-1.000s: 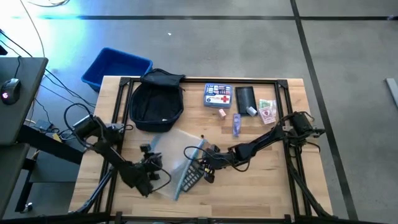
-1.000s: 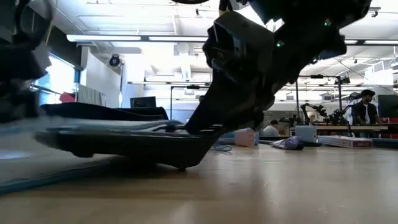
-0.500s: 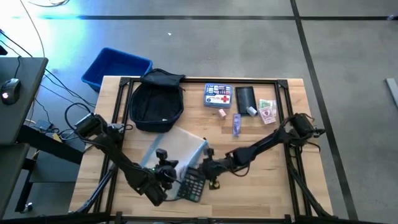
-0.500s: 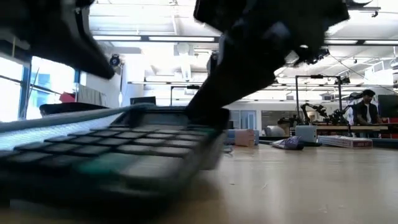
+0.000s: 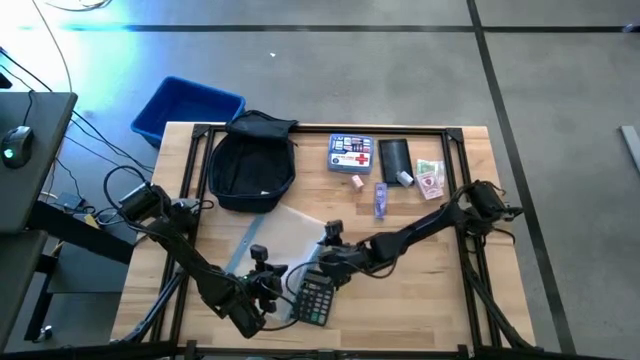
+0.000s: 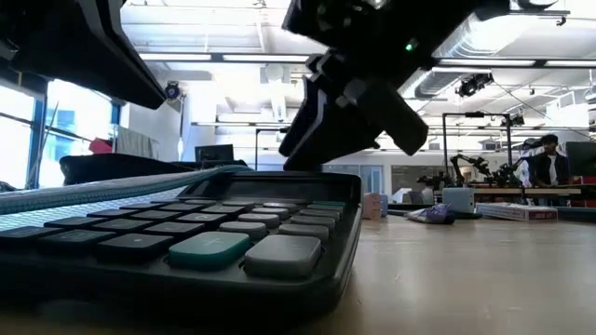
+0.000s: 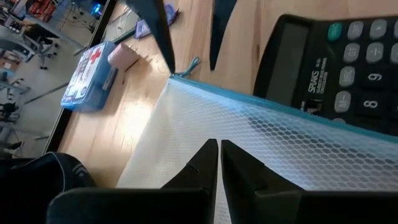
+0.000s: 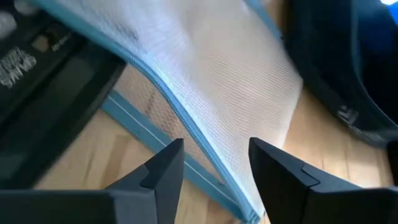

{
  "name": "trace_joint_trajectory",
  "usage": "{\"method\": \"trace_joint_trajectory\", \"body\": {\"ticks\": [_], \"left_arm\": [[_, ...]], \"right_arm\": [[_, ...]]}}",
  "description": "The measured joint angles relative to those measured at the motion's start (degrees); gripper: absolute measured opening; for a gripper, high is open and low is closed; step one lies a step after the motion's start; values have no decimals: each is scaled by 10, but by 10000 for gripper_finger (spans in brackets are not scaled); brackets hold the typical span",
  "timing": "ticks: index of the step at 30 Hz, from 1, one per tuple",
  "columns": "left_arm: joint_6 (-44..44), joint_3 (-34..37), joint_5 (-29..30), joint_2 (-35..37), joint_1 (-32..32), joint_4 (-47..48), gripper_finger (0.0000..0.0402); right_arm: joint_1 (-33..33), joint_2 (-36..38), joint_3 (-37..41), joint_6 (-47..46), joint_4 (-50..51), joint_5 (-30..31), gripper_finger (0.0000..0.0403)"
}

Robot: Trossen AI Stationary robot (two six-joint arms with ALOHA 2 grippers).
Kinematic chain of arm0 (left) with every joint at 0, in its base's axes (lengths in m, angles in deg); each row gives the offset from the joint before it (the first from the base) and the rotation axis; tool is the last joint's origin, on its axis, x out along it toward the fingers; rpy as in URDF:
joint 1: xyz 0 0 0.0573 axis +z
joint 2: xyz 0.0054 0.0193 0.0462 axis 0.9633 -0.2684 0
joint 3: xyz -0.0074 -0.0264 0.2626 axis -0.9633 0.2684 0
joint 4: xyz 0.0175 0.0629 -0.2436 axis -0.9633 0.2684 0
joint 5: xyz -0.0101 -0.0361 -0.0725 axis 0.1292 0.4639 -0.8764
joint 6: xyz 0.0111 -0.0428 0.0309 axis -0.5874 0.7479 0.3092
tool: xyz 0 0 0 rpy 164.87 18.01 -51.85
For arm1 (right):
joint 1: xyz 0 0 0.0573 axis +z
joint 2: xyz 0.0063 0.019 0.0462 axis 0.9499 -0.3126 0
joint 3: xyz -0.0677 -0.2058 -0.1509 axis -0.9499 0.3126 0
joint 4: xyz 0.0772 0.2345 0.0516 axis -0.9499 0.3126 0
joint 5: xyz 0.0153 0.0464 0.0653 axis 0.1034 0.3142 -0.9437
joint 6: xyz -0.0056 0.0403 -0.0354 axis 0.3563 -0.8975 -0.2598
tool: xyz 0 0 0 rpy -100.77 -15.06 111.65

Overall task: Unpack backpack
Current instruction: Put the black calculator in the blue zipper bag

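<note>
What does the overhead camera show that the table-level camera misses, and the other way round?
Only the high view shows the blue bin, the first-aid box, and both arms reaching from the table's sides toward the mesh pouch. Only the low view shows the room behind, with a person standing at a bench. Both show the calculator and the backpack.

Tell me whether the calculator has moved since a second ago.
Yes. In the high view the calculator now lies flat nearer the table's front edge, no longer tilted at the mesh pouch.
</note>
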Motion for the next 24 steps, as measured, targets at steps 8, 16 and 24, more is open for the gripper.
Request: {"method": "trace_joint_trajectory", "body": {"ticks": [8, 16, 24], "left_arm": [[0, 0, 0, 0, 0, -12, 0], [0, 0, 0, 0, 1, -32, 0], [-38, 0, 11, 0, 18, -60, 0]], "right_arm": [[-36, -57, 0, 125, -101, -10, 182], [-47, -48, 0, 2, -88, 42, 14], [-47, -1, -29, -293, 139, 167, 0]]}}
